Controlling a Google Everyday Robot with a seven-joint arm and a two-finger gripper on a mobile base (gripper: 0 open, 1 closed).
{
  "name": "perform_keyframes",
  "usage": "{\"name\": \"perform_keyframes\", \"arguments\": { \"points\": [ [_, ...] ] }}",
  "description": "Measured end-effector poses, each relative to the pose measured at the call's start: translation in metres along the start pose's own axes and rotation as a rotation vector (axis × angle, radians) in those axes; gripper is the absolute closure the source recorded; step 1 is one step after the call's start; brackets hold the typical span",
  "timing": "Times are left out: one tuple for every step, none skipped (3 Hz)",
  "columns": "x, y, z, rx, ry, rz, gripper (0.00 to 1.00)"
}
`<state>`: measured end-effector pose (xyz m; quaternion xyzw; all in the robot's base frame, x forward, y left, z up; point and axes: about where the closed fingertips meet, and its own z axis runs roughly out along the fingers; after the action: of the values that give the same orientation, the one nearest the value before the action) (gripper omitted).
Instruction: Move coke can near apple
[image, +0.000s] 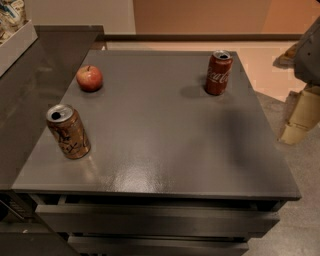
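Observation:
The coke can, dark red with white script and a silver top, stands upright at the far right of the dark grey table. The apple, small, round and red, sits at the far left of the table, well apart from the can. My gripper shows as pale cream parts at the right edge of the view, off the table's right side and lower than the coke can. It holds nothing that I can see.
A brown-orange can with dark markings stands upright near the table's front left. A darker counter adjoins the left side, with a white box on it. Drawers sit under the front edge.

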<state>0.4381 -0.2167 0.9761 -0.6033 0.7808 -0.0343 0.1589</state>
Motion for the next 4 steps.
{"name": "perform_keyframes", "arguments": {
  "points": [
    [-0.002, -0.007, 0.001, 0.022, -0.005, 0.002, 0.0],
    [-0.005, -0.027, 0.011, 0.06, -0.039, 0.043, 0.0],
    [-0.011, -0.057, 0.028, 0.1, -0.097, 0.113, 0.0],
    [-0.019, -0.091, 0.044, 0.148, -0.163, 0.208, 0.0]
  ]
}}
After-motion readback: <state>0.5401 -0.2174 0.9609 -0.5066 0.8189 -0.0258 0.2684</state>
